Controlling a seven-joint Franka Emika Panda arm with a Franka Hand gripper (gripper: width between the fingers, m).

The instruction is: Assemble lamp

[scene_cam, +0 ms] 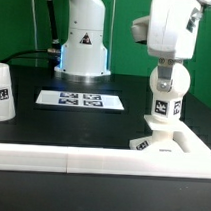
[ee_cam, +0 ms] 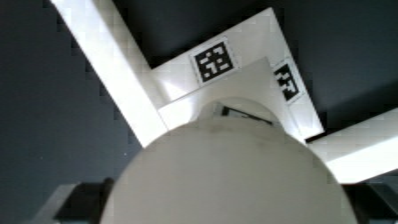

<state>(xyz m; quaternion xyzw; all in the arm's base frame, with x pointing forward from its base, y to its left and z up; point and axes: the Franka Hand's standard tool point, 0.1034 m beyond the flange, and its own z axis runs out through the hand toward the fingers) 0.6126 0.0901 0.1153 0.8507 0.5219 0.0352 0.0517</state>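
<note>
The white bulb (scene_cam: 164,107), with square tags on its stem, stands upright on the flat square base (scene_cam: 171,147) at the exterior view's right. My gripper (scene_cam: 169,85) reaches down from above and is shut on the bulb's rounded top. In the wrist view the bulb (ee_cam: 231,160) fills the middle, with the tagged base (ee_cam: 231,62) beneath it and dark fingers (ee_cam: 75,200) at its sides. The cup-like shade (scene_cam: 1,92) stands apart at the exterior view's left edge.
A white rail (scene_cam: 61,159) runs along the front and meets a side rail (ee_cam: 111,70) in a corner, with the base against it. The marker board (scene_cam: 82,99) lies mid-table. The white robot pedestal (scene_cam: 84,42) stands behind it.
</note>
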